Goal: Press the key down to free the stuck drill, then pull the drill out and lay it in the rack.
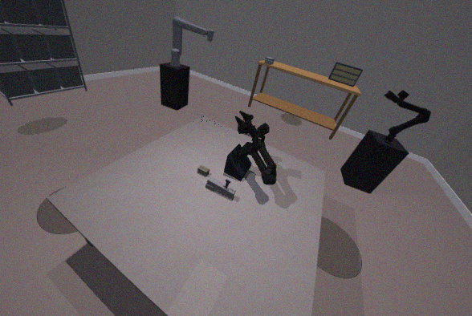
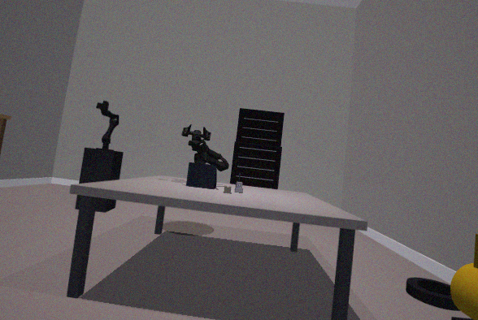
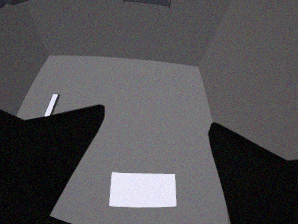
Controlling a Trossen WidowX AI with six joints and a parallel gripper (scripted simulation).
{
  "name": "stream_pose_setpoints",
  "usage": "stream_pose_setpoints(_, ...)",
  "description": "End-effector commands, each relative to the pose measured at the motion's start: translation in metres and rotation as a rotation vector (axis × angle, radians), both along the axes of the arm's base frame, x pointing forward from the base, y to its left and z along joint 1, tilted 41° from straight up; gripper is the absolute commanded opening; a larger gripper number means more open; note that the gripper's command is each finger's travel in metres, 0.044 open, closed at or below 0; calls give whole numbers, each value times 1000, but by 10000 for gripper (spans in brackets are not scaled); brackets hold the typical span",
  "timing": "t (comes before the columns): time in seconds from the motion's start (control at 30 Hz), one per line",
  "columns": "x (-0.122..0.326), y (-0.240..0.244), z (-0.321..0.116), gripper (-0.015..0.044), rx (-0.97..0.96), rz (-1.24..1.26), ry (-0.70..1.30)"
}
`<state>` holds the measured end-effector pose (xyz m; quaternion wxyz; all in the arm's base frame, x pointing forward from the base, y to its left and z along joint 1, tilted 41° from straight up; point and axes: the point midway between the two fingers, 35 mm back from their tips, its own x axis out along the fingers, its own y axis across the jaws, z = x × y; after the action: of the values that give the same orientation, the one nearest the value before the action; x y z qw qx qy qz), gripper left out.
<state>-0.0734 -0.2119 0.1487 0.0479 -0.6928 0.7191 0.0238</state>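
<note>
A long grey block lies on the table. A small dark upright piece with a wider top stands at the block; whether it is the drill or the key, I cannot tell. A small tan block lies close by. None of these can be clearly told as the rack. My gripper is open and empty, raised high above the table and pointing upward. The wrist view shows only its two dark fingers and the room above, none of the task's objects.
The dark base block of my arm stands beside the grey block. Away from the table are another dark arm on a black pedestal, a grey arm on a pedestal, a wooden shelf and a tall bin rack.
</note>
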Motion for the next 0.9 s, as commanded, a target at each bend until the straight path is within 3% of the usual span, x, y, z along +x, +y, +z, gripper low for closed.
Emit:
stream_pose_setpoints(0.0, 0, 0, 0, 374, 0, 0, 0)
stream_pose_setpoints(0.3, 2, -2, 0, 138, 12, 15, 17)
stream_pose_setpoints(0.47, 29, -17, -5, 6, 134, 197, 221)
stream_pose_setpoints(0.67, 90, -32, -15, 0, 208, 629, 619)
stream_pose_setpoints(0.87, 153, -27, -24, 0, 111, 1095, 997)
